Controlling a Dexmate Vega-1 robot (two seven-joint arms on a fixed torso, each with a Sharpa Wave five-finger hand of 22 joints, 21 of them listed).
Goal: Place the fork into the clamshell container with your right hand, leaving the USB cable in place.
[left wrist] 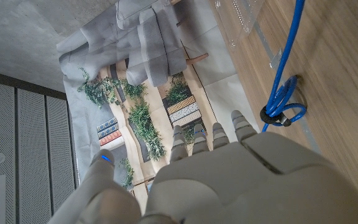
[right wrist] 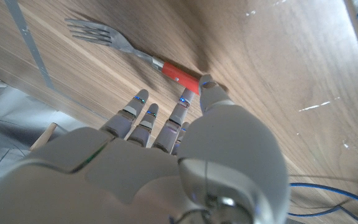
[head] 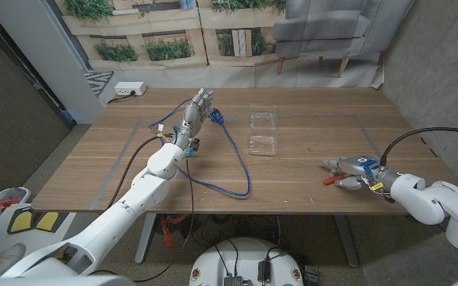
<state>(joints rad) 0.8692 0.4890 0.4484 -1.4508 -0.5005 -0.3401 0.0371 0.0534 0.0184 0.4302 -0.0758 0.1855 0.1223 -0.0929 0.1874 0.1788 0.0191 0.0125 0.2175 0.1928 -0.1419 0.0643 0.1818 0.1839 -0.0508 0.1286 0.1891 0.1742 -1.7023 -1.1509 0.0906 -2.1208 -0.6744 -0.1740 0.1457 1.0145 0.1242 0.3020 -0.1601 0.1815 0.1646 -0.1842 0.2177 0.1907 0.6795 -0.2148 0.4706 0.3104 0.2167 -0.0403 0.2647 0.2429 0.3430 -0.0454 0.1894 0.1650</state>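
The fork [right wrist: 135,53], with metal tines and a red handle, lies on the wooden table near its front right; its red handle [head: 330,181] peeks out by my right hand [head: 355,171]. My right hand [right wrist: 166,149] reaches along the table with fingers stretched and apart, fingertips [right wrist: 202,84] at the handle's end, nothing gripped. The clear clamshell container [head: 262,132] lies open at the table's middle. The blue USB cable [head: 233,155] runs from a coiled end [left wrist: 281,109] toward the front edge. My left hand [head: 196,112] stands beside that coil, fingers straight, holding nothing.
A white power strip [head: 129,89] sits at the table's back left corner. Tape lines [head: 308,117] mark a rectangle on the tabletop [head: 308,151]. The front edge of the table runs close to my right hand.
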